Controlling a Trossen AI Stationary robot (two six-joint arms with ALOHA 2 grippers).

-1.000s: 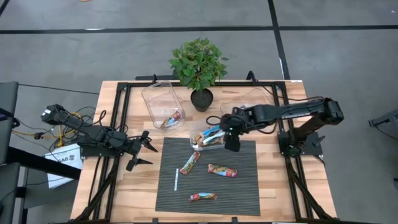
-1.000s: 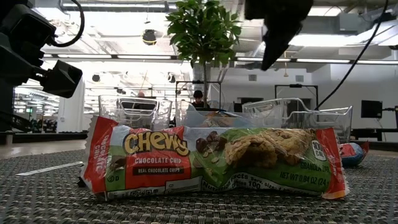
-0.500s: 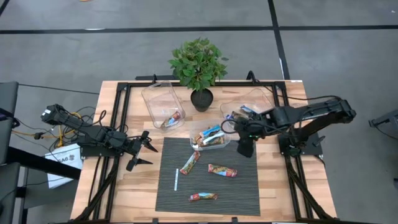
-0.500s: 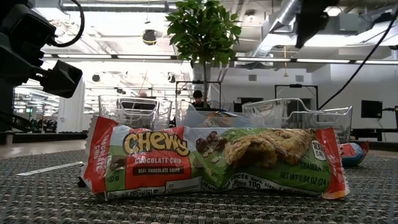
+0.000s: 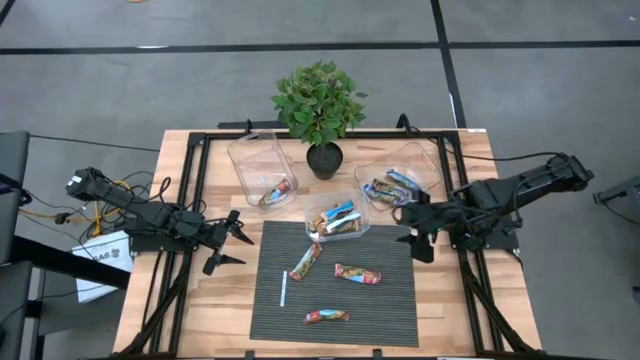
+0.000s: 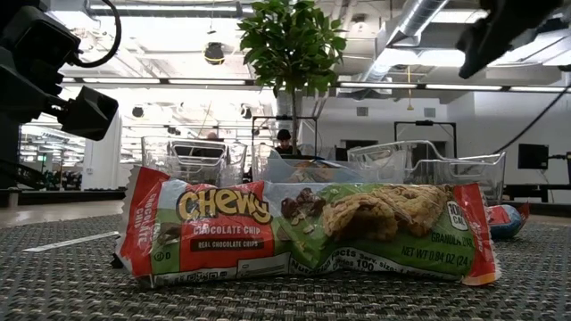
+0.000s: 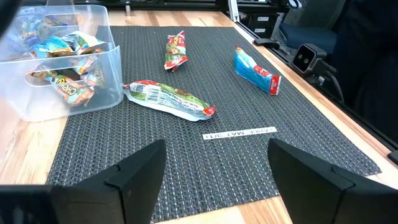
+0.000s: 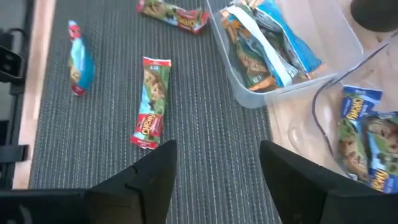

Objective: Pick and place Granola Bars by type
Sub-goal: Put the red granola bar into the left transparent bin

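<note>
Sorting part-way through, described from left to right in the high view. The left gripper (image 5: 228, 243) waits at 9 o'clock on the table, just off the mat's (image 5: 400, 325) left edge, fingers apart and holding nothing. At 11 o'clock the left bin (image 5: 250, 158) holds one bar (image 5: 279, 189). On the mat three bars are still unsorted: a red-and-green bar (image 5: 306, 261) left of centre, a second red-and-green bar (image 5: 357, 273) at centre, and a third red-and-green bar (image 5: 327, 317) at 6 o'clock near the front edge; a white stick (image 5: 284, 291) lies beside them and is no part of the task. The centre bin (image 5: 312, 214), at 12 o'clock on the mat's far edge in front of the plant (image 5: 319, 100), holds several bars, orange and blue wrappers showing. The right bin (image 5: 427, 157) at 1 o'clock holds a few blue-wrapped bars (image 5: 388, 186). The right gripper (image 5: 422, 248) hovers at 3 o'clock over the mat's right edge, near the right bin, fingers spread and empty. Judgement: most bars are binned; three picks remain, and neither arm holds a bar now.
</note>
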